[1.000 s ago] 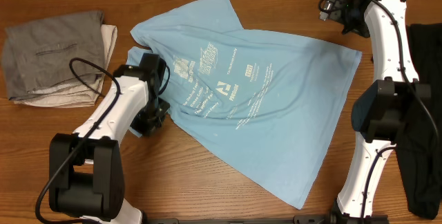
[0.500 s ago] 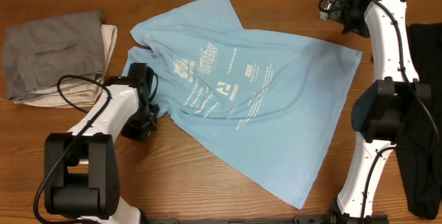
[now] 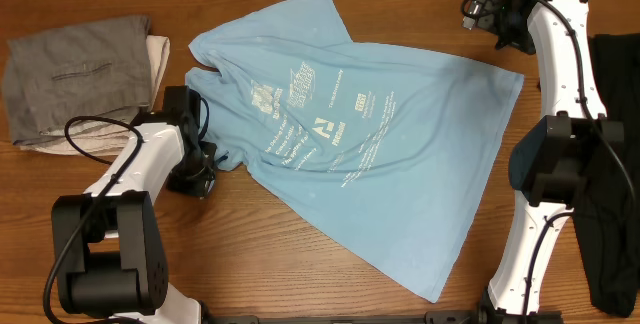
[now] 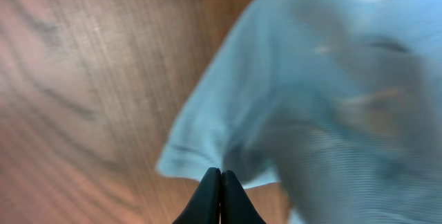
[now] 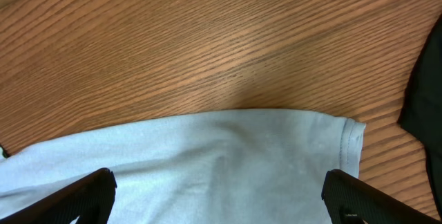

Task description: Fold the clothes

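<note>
The light blue T-shirt [image 3: 370, 154] lies spread and skewed on the wooden table, its white printed text facing up. One sleeve [image 3: 275, 24] points to the far left. My left gripper [image 3: 205, 164] is at the shirt's left edge, low over the table. Its fingers are pressed shut right in front of a sleeve hem [image 4: 207, 155], with no cloth showing between them. My right gripper [image 5: 224, 207] hovers wide open near the shirt's far right corner [image 5: 345, 141]. In the overhead view the right gripper [image 3: 487, 11] sits at the table's back right.
A folded grey garment [image 3: 75, 74] on a beige one [image 3: 95, 142] lies at the far left. A black cloth [image 3: 612, 174] lies along the right edge, beside the right arm. Bare wood [image 3: 250, 254] shows in front of the shirt.
My left arm has swung left, and its shut gripper has drawn back from over the shirt to its left edge. The sleeve there has shifted a little; the rest of the shirt and the right arm have not moved.
</note>
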Controlling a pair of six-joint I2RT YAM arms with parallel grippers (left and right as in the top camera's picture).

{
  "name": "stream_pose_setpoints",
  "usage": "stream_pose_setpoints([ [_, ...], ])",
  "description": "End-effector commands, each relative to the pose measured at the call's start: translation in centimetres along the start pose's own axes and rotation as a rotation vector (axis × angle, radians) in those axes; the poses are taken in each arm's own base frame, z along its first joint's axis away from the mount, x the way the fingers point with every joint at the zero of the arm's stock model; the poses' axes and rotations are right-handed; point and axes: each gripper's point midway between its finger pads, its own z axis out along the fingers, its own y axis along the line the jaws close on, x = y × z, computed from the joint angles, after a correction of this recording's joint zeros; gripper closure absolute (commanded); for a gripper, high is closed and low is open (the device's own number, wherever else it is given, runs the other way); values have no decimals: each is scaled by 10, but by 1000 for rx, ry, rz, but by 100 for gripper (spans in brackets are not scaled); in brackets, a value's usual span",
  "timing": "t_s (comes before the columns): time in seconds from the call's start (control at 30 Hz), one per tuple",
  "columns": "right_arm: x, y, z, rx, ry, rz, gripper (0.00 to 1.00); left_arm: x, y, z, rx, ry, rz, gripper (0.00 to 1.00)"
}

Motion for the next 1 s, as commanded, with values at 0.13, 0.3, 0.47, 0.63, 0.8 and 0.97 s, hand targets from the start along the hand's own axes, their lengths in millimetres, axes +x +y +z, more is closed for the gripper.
stream_pose_setpoints([
  [0.13,-8,0,-10,-7,-31,8,0,-12,-11,-1,45,-60,43,96],
  [0.3,-8,0,-10,-7,-31,8,0,-11,-11,0,46,-65,88,96],
  [0.47,-8,0,-10,-7,-31,8,0,-5,-3,12,35,-57,96,96],
  [0.63,-8,0,-10,-7,-31,8,0,2,12,32,31,-39,97,96],
  [0.8,-8,0,-10,-7,-31,8,0,4,30,41,-12,-17,72,96],
  [0.97,-8,0,-10,-7,-31,8,0,-2,51,41,-86,14,-59,96],
])
